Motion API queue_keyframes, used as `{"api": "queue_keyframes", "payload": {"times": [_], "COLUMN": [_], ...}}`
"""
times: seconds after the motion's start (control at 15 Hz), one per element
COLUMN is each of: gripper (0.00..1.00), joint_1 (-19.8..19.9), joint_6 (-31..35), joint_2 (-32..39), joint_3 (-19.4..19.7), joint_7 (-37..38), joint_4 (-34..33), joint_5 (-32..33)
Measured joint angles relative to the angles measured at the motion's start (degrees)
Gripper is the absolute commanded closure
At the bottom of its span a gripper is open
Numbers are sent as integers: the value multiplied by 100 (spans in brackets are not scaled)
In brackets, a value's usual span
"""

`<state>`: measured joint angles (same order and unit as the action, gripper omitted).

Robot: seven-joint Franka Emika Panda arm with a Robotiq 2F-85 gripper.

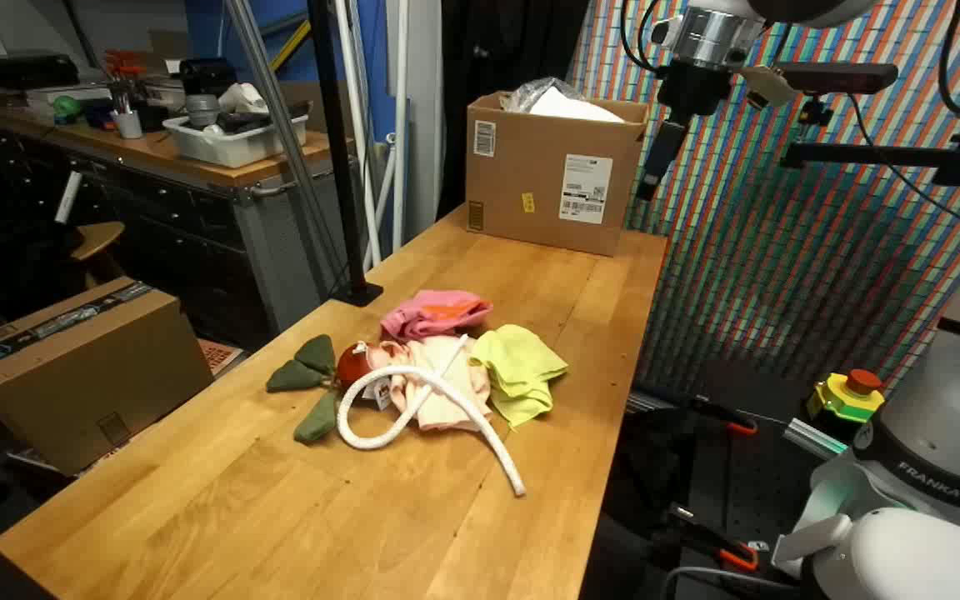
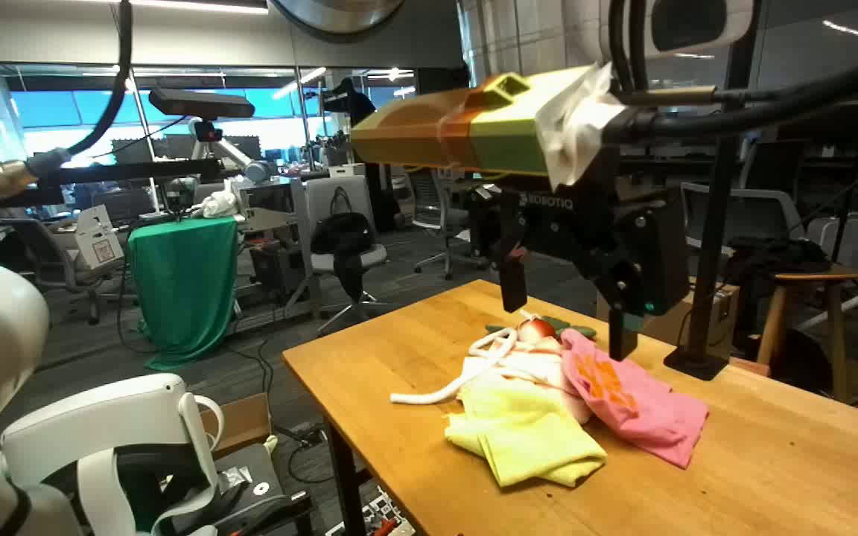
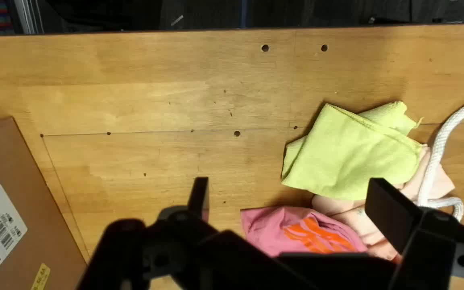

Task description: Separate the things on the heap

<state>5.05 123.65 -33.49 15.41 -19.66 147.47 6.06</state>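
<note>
Ideally, come straight down on the heap, pinch one outer cloth and lift slowly, so as not to drag the rest along. In the wrist view, from lower centre rightward: pink cloth, framed by the wide-spread, unladen claw; yellow-green cloth; pale beige cloth, partly underneath; white rope, far right. Well below the claw throughout.

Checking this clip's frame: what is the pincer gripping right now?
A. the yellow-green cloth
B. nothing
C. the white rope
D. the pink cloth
B, since the pincer hangs open in the air with nothing gripped, while the yellow-green cloth, the white rope and the pink cloth all lie below it.
</note>
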Motion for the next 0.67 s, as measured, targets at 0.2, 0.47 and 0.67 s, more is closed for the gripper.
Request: {"api": "queue_keyframes", "payload": {"times": [0.2,0.47,0.67], "gripper": [0,0,0], "joint_1": [0,0,0], "joint_6": [1,1,2], "joint_2": [-16,-16,0], "joint_3": [0,0,-9], "joint_7": [0,0,-2], "joint_4": [-59,-69,-31], "joint_5": [0,0,0]}}
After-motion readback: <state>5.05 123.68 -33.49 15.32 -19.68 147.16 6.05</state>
